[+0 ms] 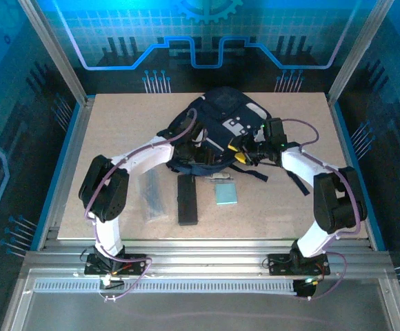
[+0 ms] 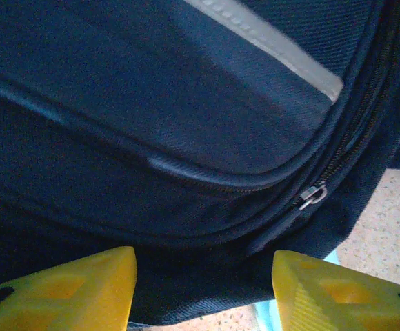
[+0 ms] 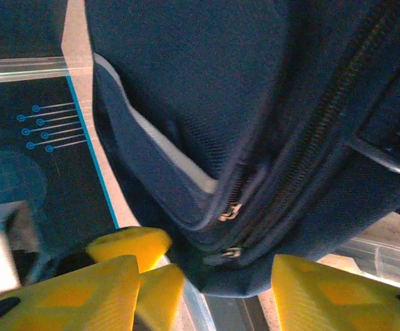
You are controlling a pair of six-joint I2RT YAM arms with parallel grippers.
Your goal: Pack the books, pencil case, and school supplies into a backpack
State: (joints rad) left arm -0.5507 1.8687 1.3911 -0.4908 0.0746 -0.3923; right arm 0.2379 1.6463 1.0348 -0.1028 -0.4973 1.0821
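The left tool [image 2: 203, 279] and right tool [image 3: 207, 283] both stand spread, close to the backpack [image 1: 222, 124]; the case [image 1: 187, 200] lies near it on the worktop [image 1: 283, 207].

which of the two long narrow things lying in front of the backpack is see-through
The grey strip, the left one of the pair: pale and translucent. The pencil case just to its right is solid matte black.

The top external camera looks steeply down from above and behind the arm bases, taking in the whole counter [image 1: 117, 124] with the backpack [image 1: 221, 127] at far centre. Both wrist cameras sit very near that backpack. The left one faces its zippered side. The right one sees the counter's edge beyond.
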